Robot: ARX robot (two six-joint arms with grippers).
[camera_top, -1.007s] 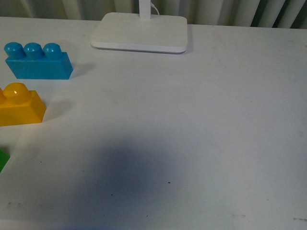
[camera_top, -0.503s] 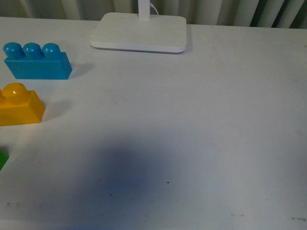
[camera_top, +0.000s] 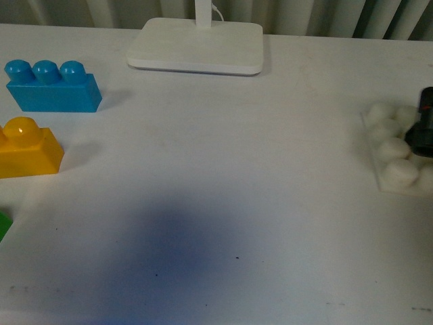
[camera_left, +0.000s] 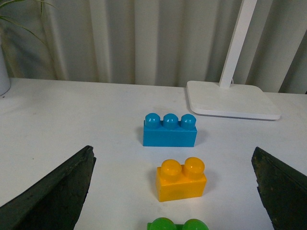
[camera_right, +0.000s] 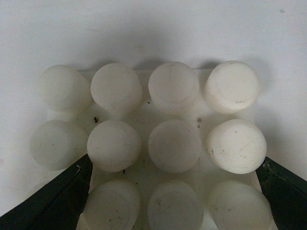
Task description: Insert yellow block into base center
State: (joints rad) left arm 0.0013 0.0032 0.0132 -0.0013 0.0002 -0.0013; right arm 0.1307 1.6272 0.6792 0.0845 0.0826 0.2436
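Note:
The yellow block (camera_top: 27, 150) sits at the table's left edge, cut off by the front view's border; in the left wrist view it (camera_left: 182, 179) lies whole, two studs up, between the wide-open fingers of my left gripper (camera_left: 175, 191), which touch nothing. The white studded base (camera_top: 396, 159) shows at the right edge of the front view, with my right gripper (camera_top: 423, 128) dark against it. In the right wrist view the base (camera_right: 144, 112) fills the frame and my right gripper (camera_right: 175, 199) is shut on its two sides.
A blue three-stud brick (camera_top: 52, 87) lies behind the yellow block. A green brick (camera_left: 175, 225) lies in front of it. A white lamp foot (camera_top: 197, 46) with a post stands at the back middle. A dark shadow falls on the table's front.
The base and my right gripper have come into the front view from the right edge. The blocks on the left have not moved.

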